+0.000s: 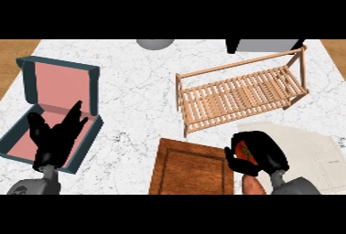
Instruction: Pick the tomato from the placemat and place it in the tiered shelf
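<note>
Our white marble counter (135, 91) and its load

On it we see a wooden slatted tiered shelf (240, 93), an open teal box with pink lining (57, 107), a brown wooden board (192, 167), and a pale placemat (310, 146).

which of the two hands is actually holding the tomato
The right hand, at the view's lower right, has its fingers curled round the red tomato. The left hand is open and holds nothing, showing over the teal box.
</note>
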Available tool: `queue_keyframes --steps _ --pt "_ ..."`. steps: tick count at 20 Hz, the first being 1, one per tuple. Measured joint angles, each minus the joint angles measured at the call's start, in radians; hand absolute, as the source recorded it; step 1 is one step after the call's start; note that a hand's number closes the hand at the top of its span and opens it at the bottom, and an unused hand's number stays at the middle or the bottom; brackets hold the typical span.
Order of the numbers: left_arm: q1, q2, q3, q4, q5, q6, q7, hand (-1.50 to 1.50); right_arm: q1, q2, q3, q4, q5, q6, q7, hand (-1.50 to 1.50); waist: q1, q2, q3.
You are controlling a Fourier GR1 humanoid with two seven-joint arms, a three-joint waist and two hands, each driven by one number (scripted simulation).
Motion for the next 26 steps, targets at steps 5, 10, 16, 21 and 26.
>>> queue_keyframes --steps 5,10,16,21,26 --pt "0.030 -0.002 0.014 -0.009 -0.003 0.013 -0.006 0.00 0.068 0.063 0.167 -0.303 0.021 0.075 0.073 1.50 -0.034 -0.004 0.009" --pt "0.056 0.000 0.026 -0.024 0.003 0.014 -0.009 0.00 0.115 0.059 0.200 -0.673 0.032 0.127 0.214 1.50 -0.053 -0.006 0.011" --pt "0.052 -0.001 0.034 -0.029 0.008 0.015 0.012 0.00 0.053 0.087 0.136 -0.928 0.027 0.229 0.451 1.50 -0.051 0.000 0.011" --pt "0.047 -0.007 0.026 -0.021 -0.007 0.012 -0.003 0.00 -0.110 0.149 0.052 -0.941 0.015 0.316 0.619 1.50 -0.044 0.002 0.011" --pt "0.046 -0.010 0.024 -0.018 -0.009 0.002 -0.015 0.00 -0.306 0.205 -0.106 -0.929 -0.014 0.399 0.726 1.50 -0.037 0.004 0.011"
